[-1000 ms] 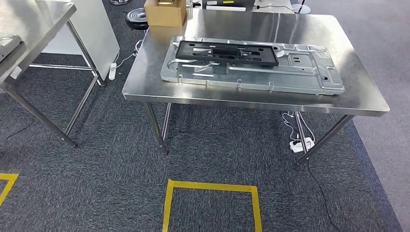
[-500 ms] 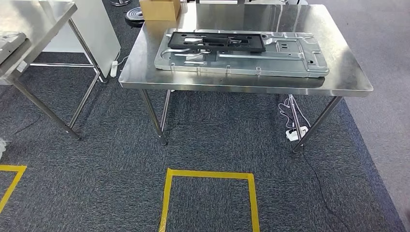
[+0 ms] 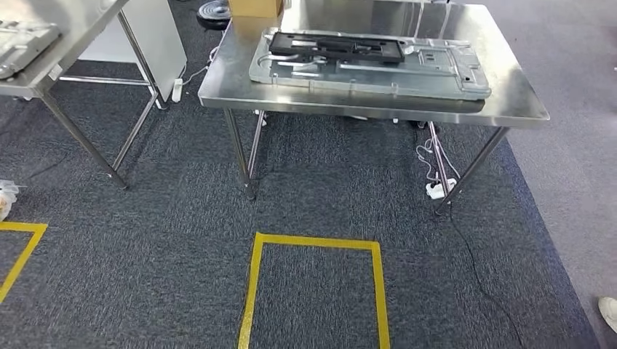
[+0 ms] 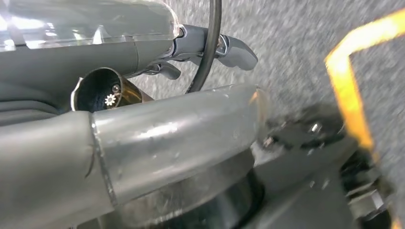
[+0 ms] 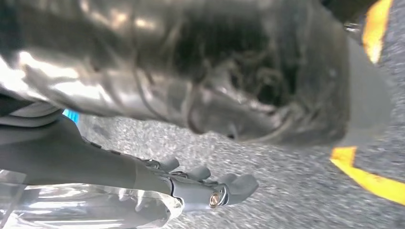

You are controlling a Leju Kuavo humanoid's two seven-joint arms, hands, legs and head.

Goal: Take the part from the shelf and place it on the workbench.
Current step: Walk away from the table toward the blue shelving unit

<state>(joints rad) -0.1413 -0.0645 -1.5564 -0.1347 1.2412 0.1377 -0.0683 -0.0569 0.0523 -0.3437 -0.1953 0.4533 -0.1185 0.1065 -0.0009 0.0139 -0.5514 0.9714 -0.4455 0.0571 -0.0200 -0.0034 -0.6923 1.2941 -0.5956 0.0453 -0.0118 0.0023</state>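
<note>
Camera moved back; workbench [image 3: 509,109] farther off.

Grey hand [image 5: 205,188], dark fingers [image 4: 236,47], black cable, clear wrist cover.

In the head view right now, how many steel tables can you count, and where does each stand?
2. One steel table stands ahead, centre-right, bearing a metal panel. The second table is at the upper left, cut off by the picture's edge.
</note>
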